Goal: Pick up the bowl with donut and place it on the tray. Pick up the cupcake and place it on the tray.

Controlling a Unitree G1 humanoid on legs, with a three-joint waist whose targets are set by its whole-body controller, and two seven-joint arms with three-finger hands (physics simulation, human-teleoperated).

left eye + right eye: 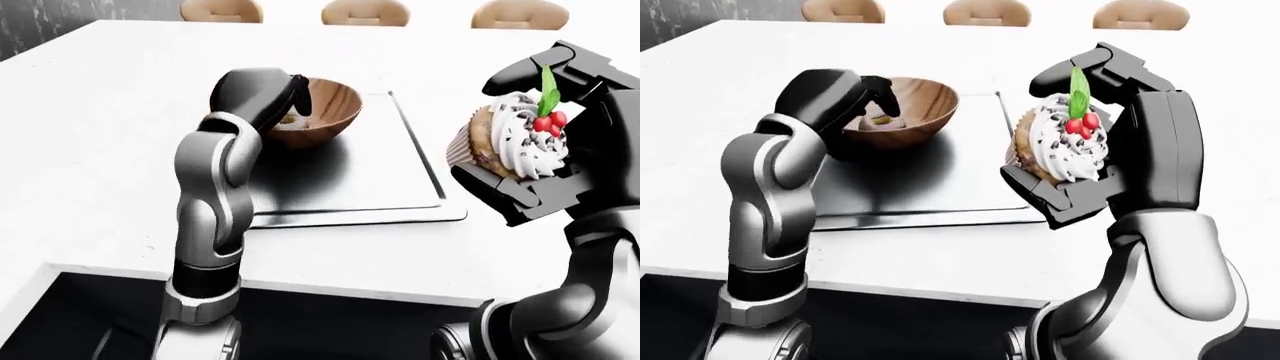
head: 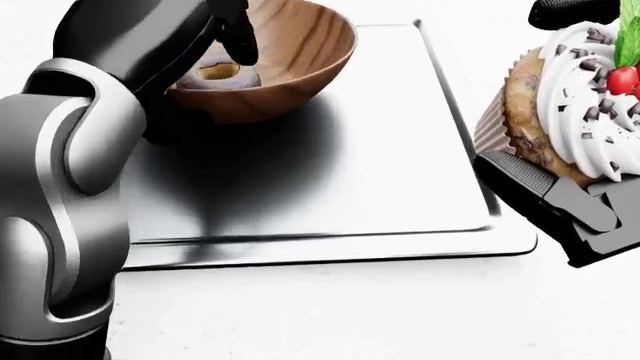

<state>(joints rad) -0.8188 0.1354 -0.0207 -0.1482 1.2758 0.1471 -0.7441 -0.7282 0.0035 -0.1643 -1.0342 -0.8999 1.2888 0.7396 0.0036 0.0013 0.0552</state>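
Partly hidden behind the left hand (image 1: 865,94), fingers hooked on the bowl (image 1: 322,112); right hand (image 1: 1080,142) gripping cupcake (image 1: 1060,146).

A broad white table (image 1: 90,112) with a smooth, evenly lit top fills most of each view, and its near edge drops to a dark recess (image 1: 330,322) along the bottom of the left-eye view. Along the far edge, at the top of the eye views, the rounded tan backs of three chairs (image 1: 365,13) stand in a row, well apart from one another. A dark, mottled wall (image 1: 40,22) shows in the top left corner.
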